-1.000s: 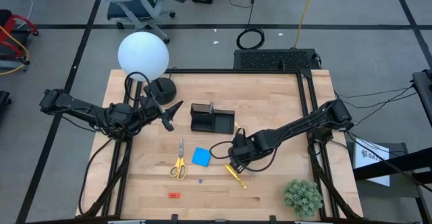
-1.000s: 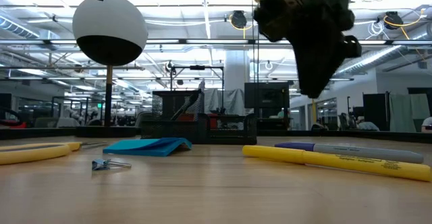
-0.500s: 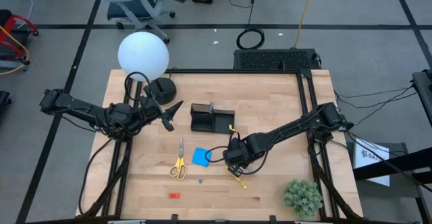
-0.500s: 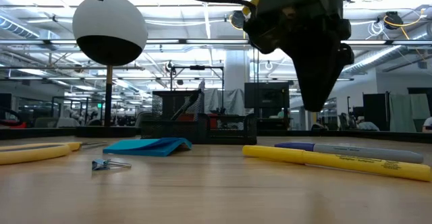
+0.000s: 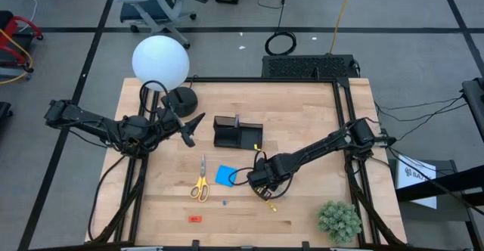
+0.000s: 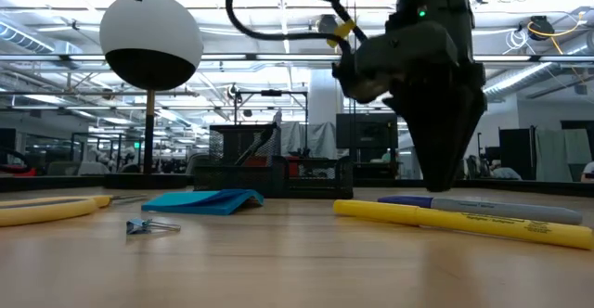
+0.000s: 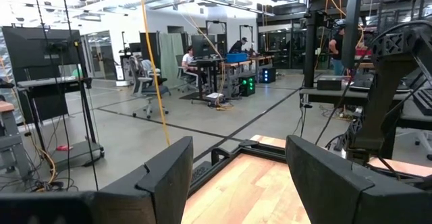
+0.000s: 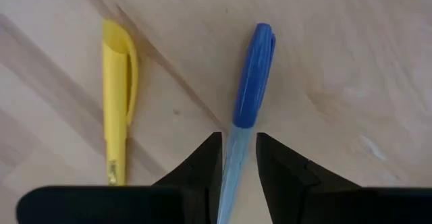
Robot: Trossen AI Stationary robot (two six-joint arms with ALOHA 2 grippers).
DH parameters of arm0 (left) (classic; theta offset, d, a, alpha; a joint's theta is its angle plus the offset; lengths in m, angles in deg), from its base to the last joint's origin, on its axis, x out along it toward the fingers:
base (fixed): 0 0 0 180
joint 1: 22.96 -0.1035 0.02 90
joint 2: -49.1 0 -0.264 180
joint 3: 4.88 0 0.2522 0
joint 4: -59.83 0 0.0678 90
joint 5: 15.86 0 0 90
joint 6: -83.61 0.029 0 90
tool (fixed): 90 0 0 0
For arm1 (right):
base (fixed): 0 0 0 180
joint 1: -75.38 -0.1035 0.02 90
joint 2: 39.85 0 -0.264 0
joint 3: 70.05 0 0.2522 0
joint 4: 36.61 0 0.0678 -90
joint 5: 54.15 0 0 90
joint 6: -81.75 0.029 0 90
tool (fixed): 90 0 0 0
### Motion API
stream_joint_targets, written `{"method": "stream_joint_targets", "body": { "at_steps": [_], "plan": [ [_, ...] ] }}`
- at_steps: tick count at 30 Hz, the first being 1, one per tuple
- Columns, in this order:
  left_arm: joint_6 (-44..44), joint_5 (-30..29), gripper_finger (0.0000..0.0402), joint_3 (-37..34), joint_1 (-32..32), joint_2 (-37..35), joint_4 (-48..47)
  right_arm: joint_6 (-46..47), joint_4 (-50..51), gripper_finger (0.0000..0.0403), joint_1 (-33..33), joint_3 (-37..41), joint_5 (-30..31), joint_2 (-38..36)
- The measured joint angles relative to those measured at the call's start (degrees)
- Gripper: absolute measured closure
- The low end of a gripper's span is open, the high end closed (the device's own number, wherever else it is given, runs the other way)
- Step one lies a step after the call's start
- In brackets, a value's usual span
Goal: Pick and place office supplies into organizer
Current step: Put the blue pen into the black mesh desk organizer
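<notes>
left arm: stretched in from the tabletop's left edge, raised, idle | left hand (image 5: 190,129): fingers (image 7: 159,177) spread wide, nothing between them | right arm: reaching in from the right edge, wrist bent down | right hand (image 8: 236,155): low over the tabletop, fingers (image 8: 202,163) slightly apart, straddling a blue-capped pen (image 8: 251,75)

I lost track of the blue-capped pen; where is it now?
The blue-capped pen lies on the table beside the yellow marker, right of the blue pad, its barrel between the right end effector's fingers.
</notes>
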Motion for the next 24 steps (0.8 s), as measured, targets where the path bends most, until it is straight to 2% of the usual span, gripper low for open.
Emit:
{"method": "stream_joint_targets", "body": {
  "at_steps": [16, 24],
  "plan": [
    [0.0, 0.0, 0.0158, 0.0, 0.0, 0.0, 0.0, -2.6, -3.6, 0.0325, 1.8, -0.1, -1.7, 3.8],
    [0.0, 0.0, 0.0158, 0.0, 0.0, 0.0, 0.0, -5.2, -3.1, 0.0362, 1.8, -0.1, -1.7, 3.8]
  ]
}}
